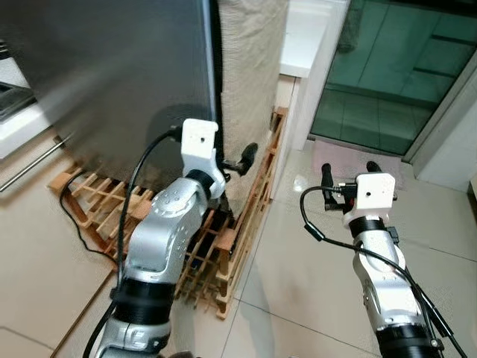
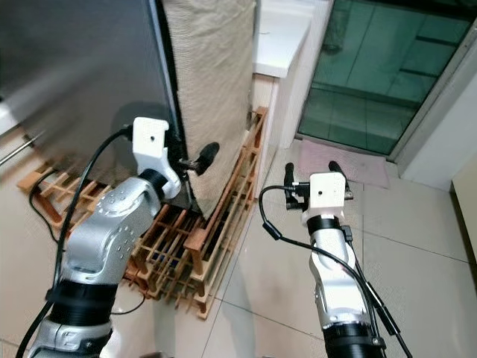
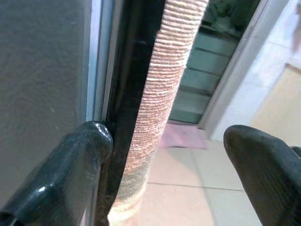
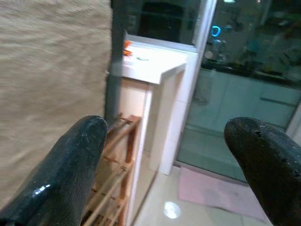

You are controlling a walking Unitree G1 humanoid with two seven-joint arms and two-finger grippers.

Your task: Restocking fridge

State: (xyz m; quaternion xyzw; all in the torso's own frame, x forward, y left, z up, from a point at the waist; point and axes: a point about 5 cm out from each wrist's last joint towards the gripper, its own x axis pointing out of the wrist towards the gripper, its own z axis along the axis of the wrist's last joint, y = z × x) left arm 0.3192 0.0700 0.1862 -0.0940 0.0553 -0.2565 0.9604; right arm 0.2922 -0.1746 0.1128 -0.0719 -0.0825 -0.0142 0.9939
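The fridge's grey door (image 1: 112, 74) stands shut at the upper left, and a beige woven cloth (image 1: 250, 67) covers the fridge's side. My left gripper (image 1: 232, 161) is open at the door's right edge, low down. In the left wrist view its two fingers (image 3: 80, 160) straddle the black door seam (image 3: 124, 103) and the cloth, holding nothing. My right gripper (image 1: 349, 173) hangs open over the tiled floor to the right of the fridge, with nothing between its fingers (image 4: 70, 160).
A wooden slatted rack (image 1: 223, 253) lies under and around the fridge's base, with a black cable (image 1: 74, 216) running over it. A white counter (image 1: 305, 37) stands behind the fridge. A glass door (image 1: 395, 74) and a pink mat (image 1: 350, 158) lie at the far right.
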